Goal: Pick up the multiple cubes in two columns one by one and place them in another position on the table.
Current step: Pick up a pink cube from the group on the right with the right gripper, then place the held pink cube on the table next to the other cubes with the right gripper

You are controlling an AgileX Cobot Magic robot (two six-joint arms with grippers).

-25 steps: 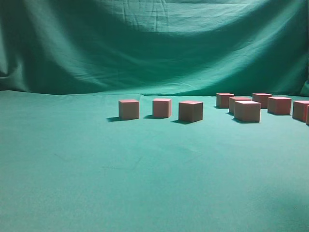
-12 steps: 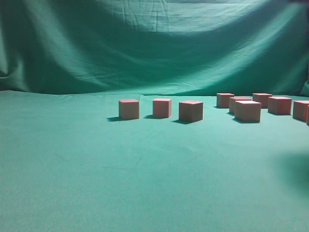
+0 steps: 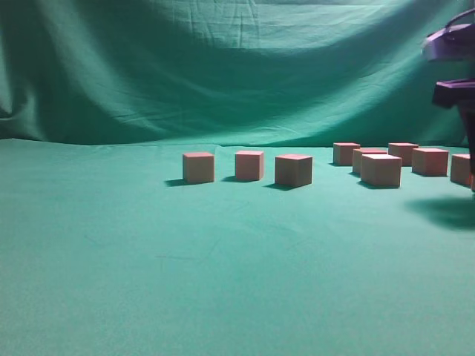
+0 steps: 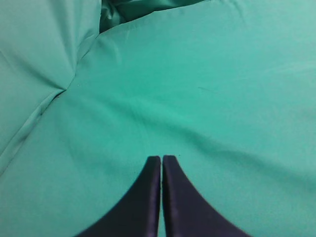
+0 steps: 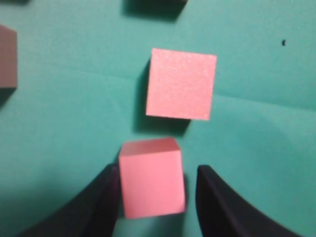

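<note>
Several pink-topped cubes stand on the green cloth. Three form a row at mid-table [image 3: 198,167] [image 3: 249,165] [image 3: 293,170]. A two-column group sits at the right [image 3: 381,170] [image 3: 430,161]. My right arm [image 3: 454,44] comes down at the right edge over that group. In the right wrist view my right gripper [image 5: 157,170] is open around one cube [image 5: 150,185]; the left finger touches it and the right finger stands apart. Another cube [image 5: 181,84] lies just beyond. My left gripper [image 4: 161,158] is shut and empty over bare cloth.
A green backdrop [image 3: 237,67] hangs behind the table. More cubes show at the left edge [image 5: 7,57] and top edge [image 5: 155,4] of the right wrist view. The cloth folds up at the far left of the left wrist view [image 4: 59,89].
My right arm has come into the exterior view at the upper right edge, and its shadow on the cloth at the right has grown darker. The cubes have not moved.
</note>
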